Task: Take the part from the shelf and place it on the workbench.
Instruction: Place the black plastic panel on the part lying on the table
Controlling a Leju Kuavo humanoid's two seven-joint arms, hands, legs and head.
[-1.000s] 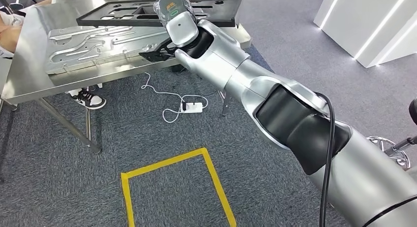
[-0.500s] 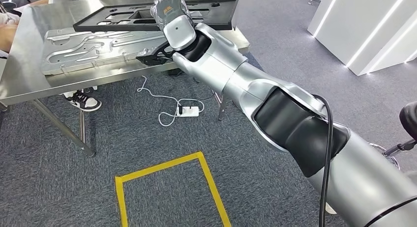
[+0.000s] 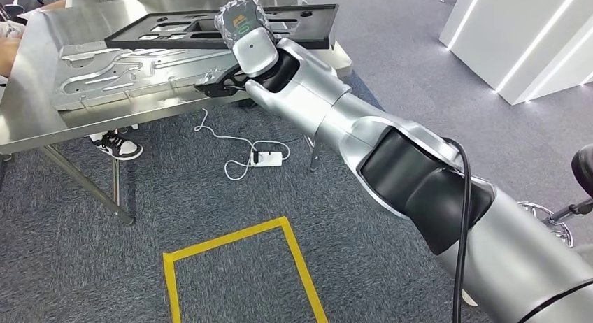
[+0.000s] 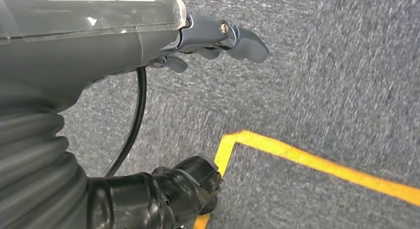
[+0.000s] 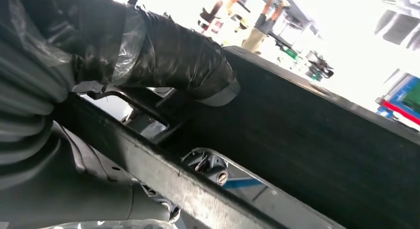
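Our right hand (image 3: 241, 19) grips the long black part (image 3: 168, 29) at its near edge — its length running crosswise above the steel workbench (image 3: 42, 78) — while our left hand (image 4: 218, 38) hangs curled, holding nothing.

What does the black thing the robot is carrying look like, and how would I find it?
Find the shiny steel workbench in the head view, with a silver embossed metal panel lying on it. Held just above that panel by the robot's right hand is the black part, a long flat plastic frame with rectangular cut-outs. It is the one matte black piece there; everything beneath it is silver.
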